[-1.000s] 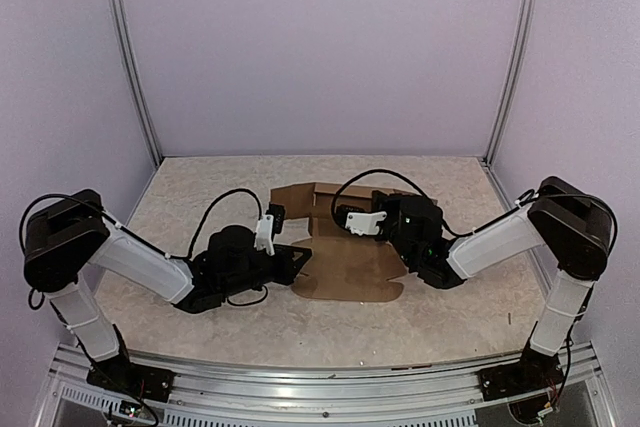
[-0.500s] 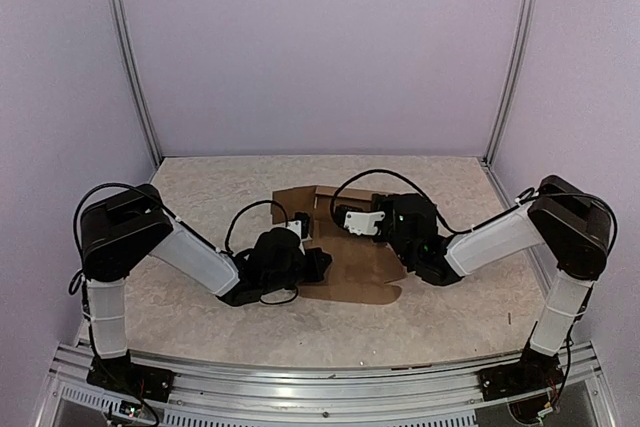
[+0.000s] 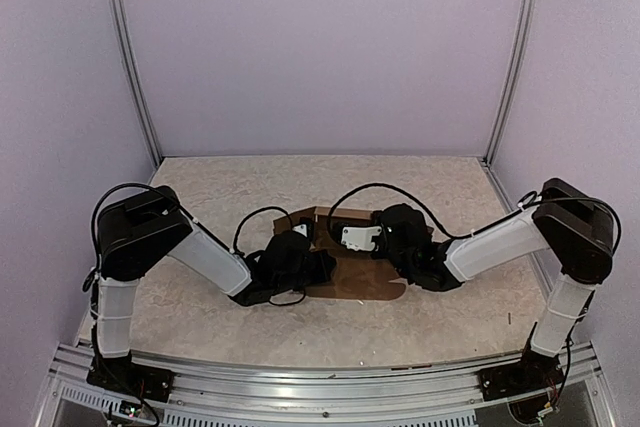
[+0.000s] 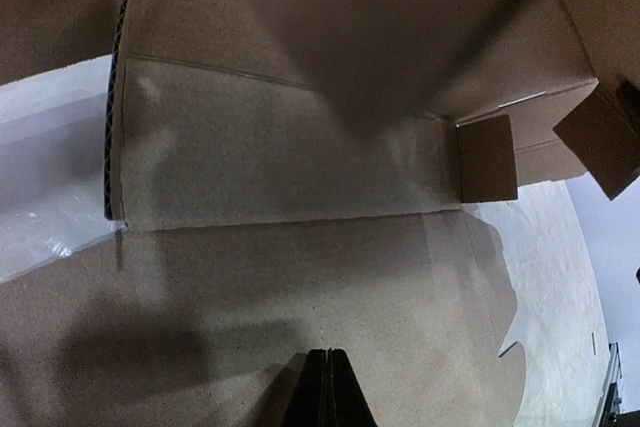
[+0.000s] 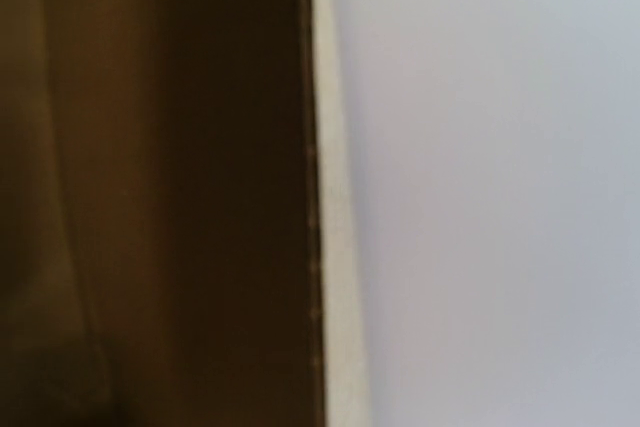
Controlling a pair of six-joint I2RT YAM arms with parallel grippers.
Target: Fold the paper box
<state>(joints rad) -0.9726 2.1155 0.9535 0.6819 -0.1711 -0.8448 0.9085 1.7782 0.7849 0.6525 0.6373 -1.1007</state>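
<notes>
The paper box [image 3: 362, 277] is a brown cardboard sheet lying on the table between both arms, with its far flaps raised. In the left wrist view a flat panel [image 4: 300, 287] lies under a standing wall [image 4: 280, 147], with a small square tab [image 4: 487, 157] at the right. My left gripper [image 4: 328, 359] is shut, with its tips over the flat panel and nothing between them; from above it [image 3: 318, 261] sits on the sheet's left edge. My right gripper [image 3: 338, 231] reaches low over the raised far flap. Its fingers are hidden in the right wrist view, which shows only a blurred cardboard edge [image 5: 200, 187].
The speckled table [image 3: 200, 197] is walled by lilac panels [image 3: 320, 47] at the back and sides. An aluminium rail [image 3: 300, 387] runs along the near edge by the arm bases. Black cables loop above both wrists.
My left arm has swung right, bringing its shut gripper onto the sheet's left side. The right gripper has dropped lower. The sheet now looks shorter and more folded.
</notes>
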